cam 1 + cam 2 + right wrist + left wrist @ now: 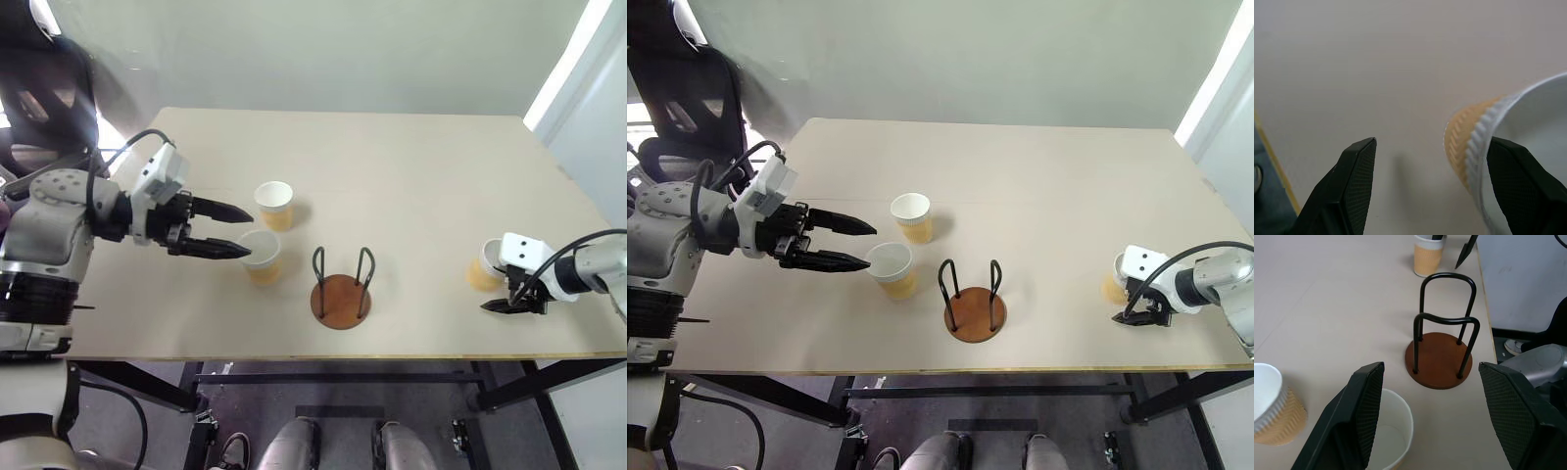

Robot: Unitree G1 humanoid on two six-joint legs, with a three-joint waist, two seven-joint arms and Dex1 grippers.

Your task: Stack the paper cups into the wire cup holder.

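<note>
Holder (341,299) — standing empty at table (411,166) centre-front. Two cups (262,257) (274,205) sitting to its left; left claw (231,230) gaping wide beside the nearer. Third cup (483,268) at far right — right claw (511,303) spread open, one finger inside the rim, straddling the wall. Advice: pinching gently to avoid crushing.

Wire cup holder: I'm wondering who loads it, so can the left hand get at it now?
Probably yes: the open left hand faces the wire cup holder, with two paper cups near its fingertips.
</note>
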